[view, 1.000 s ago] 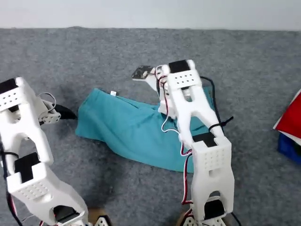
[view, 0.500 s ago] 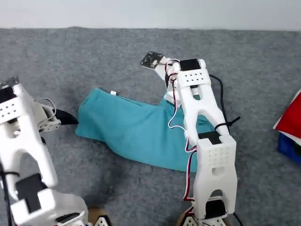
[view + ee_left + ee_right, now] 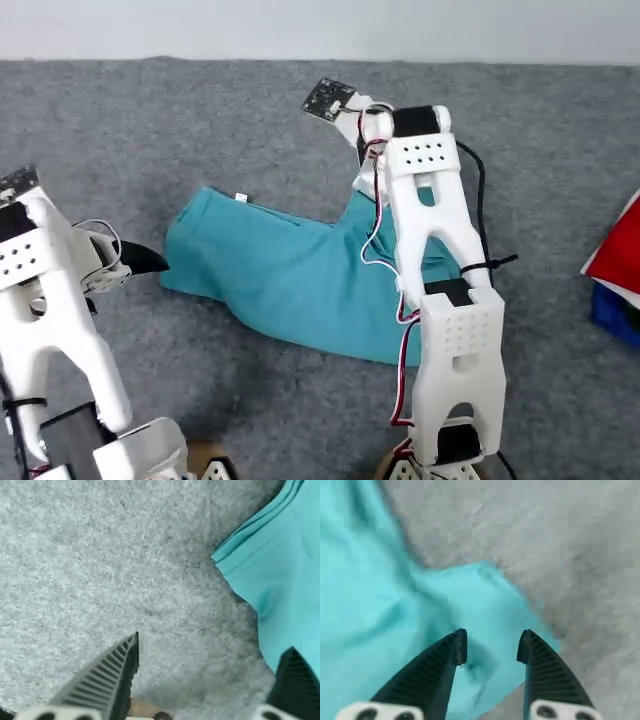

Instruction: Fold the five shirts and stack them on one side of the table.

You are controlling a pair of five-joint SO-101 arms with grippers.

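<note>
On grey mat: teal shirt, one, rumpled, lying spread.
Left gripper: jaws wide apart, empty, over bare mat just beside the teal shirt's hem corner.
Right gripper: jaws parted, empty, above the teal shirt's opposite edge.
Red shirt atop blue shirt: well apart from the teal shirt, beyond the right arm.

The shirt lies on the table — left hand beside its edge, right hand over it.
</note>
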